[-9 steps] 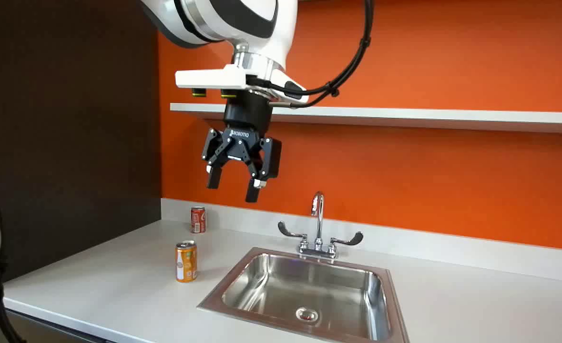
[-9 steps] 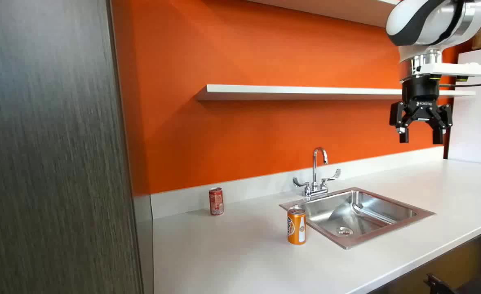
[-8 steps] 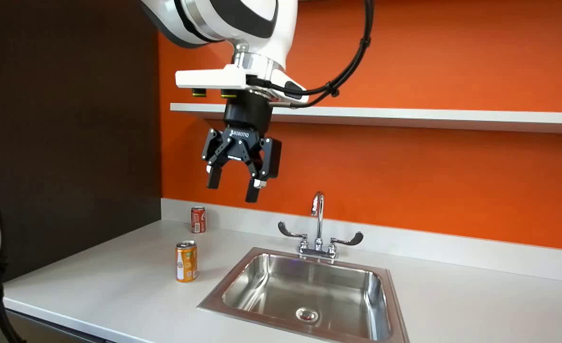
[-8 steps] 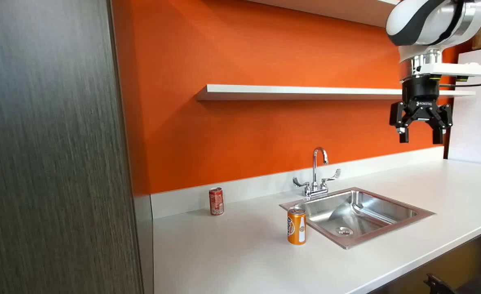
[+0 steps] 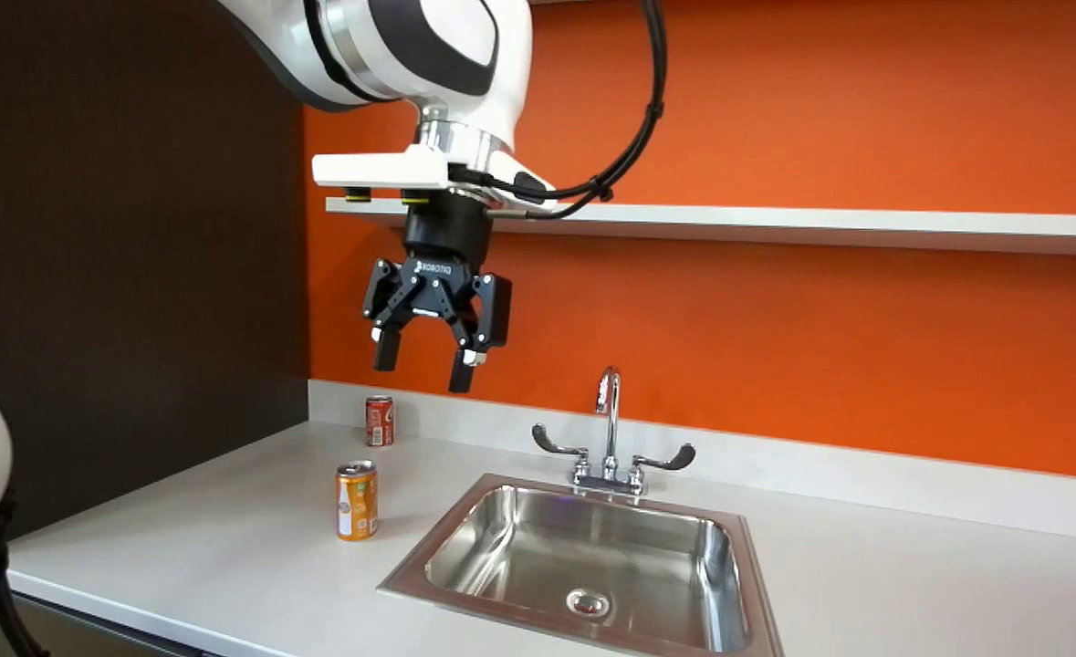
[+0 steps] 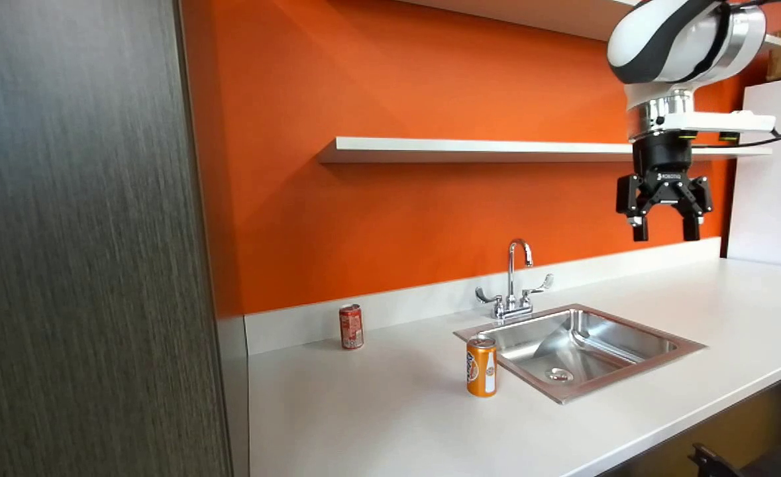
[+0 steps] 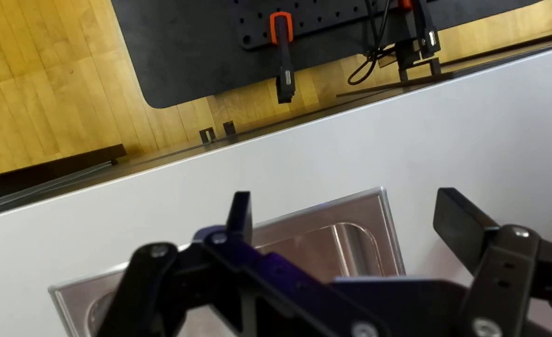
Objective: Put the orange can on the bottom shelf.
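The orange can point(image 5: 357, 502) stands upright on the countertop beside the sink; it also shows in an exterior view point(image 6: 481, 366). The bottom shelf point(image 5: 820, 219) is a long white board on the orange wall, visible in both exterior views point(image 6: 483, 150). My gripper point(image 5: 423, 369) is open and empty, high above the counter and below shelf height, apart from the can; it also shows in an exterior view point(image 6: 666, 233). In the wrist view, the spread fingers point(image 7: 343, 206) have nothing between them. Neither the can nor the shelf shows in the wrist view.
A red-and-white can point(image 5: 379, 421) stands near the backsplash by the dark side wall point(image 5: 154, 255). A metal sink point(image 5: 757, 584) with a faucet point(image 5: 609, 420) is set in the countertop point(image 5: 227, 557). An upper shelf point(image 6: 529, 14) hangs higher up.
The arm and gripper have moved left and slightly down in both exterior views. The gripper stays open. Both cans have not moved.
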You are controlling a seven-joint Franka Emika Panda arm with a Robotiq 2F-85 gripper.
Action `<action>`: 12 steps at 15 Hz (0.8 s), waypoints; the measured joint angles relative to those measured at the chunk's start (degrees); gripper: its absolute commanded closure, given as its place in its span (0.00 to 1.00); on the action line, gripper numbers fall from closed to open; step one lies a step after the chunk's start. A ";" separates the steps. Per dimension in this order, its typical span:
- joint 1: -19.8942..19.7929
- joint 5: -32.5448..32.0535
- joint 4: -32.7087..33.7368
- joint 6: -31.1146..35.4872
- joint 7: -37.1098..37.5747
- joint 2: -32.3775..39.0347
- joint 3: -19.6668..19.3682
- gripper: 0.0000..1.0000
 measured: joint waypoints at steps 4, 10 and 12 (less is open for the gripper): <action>3.24 0.69 -2.62 2.71 0.15 -0.02 3.51 0.00; 6.98 4.93 -6.50 9.15 2.54 0.09 7.30 0.00; 7.97 5.79 -7.67 12.05 4.11 0.47 8.66 0.00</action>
